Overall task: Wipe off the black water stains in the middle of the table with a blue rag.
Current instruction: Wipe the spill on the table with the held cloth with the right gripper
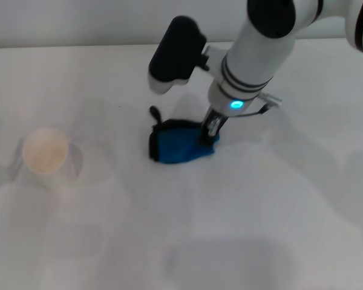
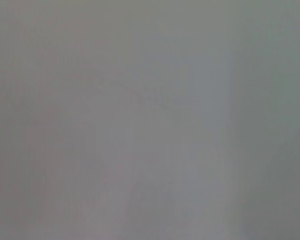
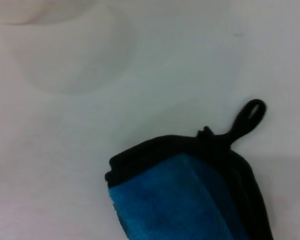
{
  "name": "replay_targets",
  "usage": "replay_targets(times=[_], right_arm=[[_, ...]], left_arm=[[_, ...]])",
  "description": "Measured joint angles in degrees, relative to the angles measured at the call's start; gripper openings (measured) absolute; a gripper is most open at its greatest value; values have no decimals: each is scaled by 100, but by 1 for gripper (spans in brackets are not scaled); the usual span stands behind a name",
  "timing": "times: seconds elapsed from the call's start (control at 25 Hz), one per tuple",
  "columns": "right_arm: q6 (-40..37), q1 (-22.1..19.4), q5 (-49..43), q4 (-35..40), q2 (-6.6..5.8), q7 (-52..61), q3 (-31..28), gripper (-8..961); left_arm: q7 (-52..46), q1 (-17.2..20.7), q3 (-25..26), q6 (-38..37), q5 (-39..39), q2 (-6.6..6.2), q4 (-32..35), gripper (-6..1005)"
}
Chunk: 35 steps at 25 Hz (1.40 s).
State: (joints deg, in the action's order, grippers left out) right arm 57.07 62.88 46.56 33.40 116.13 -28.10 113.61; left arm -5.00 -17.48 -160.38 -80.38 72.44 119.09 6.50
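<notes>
The right gripper (image 1: 209, 134) comes down from the 1 o'clock side of the head view onto the blue rag (image 1: 181, 144), its tips planted at the rag's 3 o'clock edge. The fingers are clamped on the cloth there, though the wrist hides much of them. The rag lies bunched near the middle of the white tabletop (image 1: 260, 229), its black edging along the 9 o'clock side and its small black loop (image 1: 153, 112) sticking out toward 11 o'clock. In the right wrist view the rag (image 3: 190, 200) fills the lower part, with the loop (image 3: 250, 114) lying flat on the tabletop (image 3: 180, 65) beyond the black hem. No dark stain shows on the bare surface around the cloth. A white paper cup (image 1: 45, 152) stands upright well apart from the rag, toward 9 o'clock. The left wrist view shows only a plain grey surface, and the left gripper appears in no view.
</notes>
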Motion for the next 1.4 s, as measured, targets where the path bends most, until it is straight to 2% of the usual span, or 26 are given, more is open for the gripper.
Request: replay_targets(times=[0.2,0.44,0.64,0.8,1.12,1.24,1.4], right_arm=[[-124,-44,-733,-169,-23,176,-662,77],[-16,-186,-813,0,-58,102,-1156,78],[285,-546,-827,195,-84,-243,-1990,79],[477,-901,-955,398,-126,-338,-2351,80],[662,-1417,-2241,531,-150,-344,-3807,81],[835,-1665,-2510,859,-171,-348,-4268,82],[1135,-2095,-2578,1518,-184,-297,-4522,83]], left_arm=[[3,-51,7,115,6,0,0,879],[-8,-54,14,120,40,-9,-42,879],[-10,-68,16,120,43,-18,-53,880],[-10,-116,16,120,43,-27,-70,880],[-7,-153,15,119,42,-29,-91,879],[-9,-167,16,119,42,-24,-171,879],[-10,-171,15,126,42,-23,-176,879]])
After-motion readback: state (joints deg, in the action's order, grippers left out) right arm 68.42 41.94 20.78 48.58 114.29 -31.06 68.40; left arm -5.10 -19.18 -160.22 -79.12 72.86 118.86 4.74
